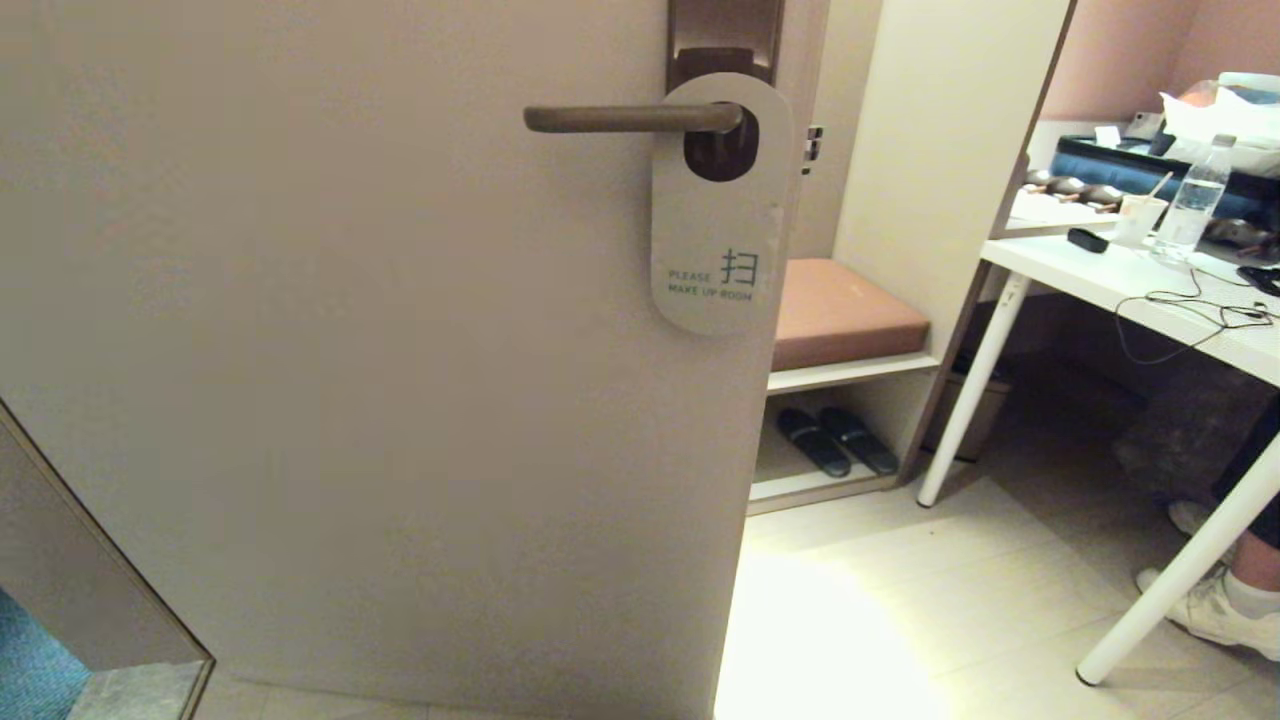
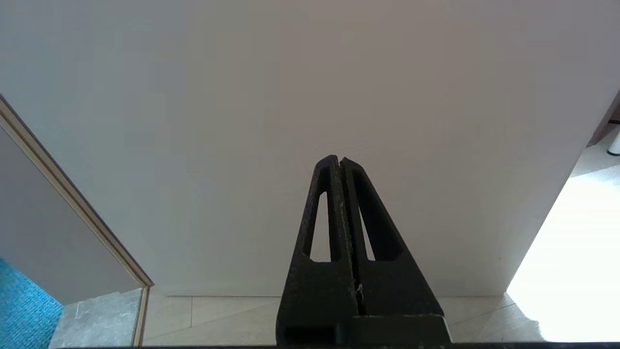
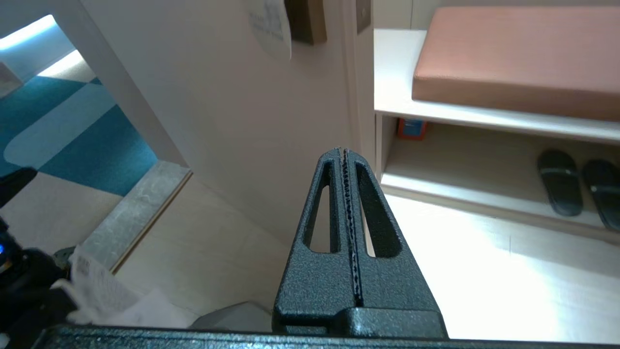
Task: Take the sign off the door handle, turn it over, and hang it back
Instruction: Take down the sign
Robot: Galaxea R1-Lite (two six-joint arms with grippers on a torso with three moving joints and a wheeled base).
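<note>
The sign [image 1: 718, 225] hangs by its round hole on the door handle [image 1: 630, 118], off-white "PLEASE MAKE UP ROOM" face outward. The handle is a bronze lever on a dark plate [image 1: 725, 40] near the door's right edge. The sign's lower end shows in the right wrist view [image 3: 271, 26]. Neither gripper shows in the head view. My left gripper [image 2: 339, 160] is shut and empty, low down, facing the bare door panel. My right gripper [image 3: 343, 151] is shut and empty, low down, pointing at the door's lower edge, well below the sign.
Right of the door stands a bench shelf [image 1: 850, 375] with a pink cushion [image 1: 845, 310] and black slippers [image 1: 835, 440] underneath. A white table [image 1: 1130, 280] with a bottle and cables stands at the far right; a person's shoe [image 1: 1215, 610] is beside it.
</note>
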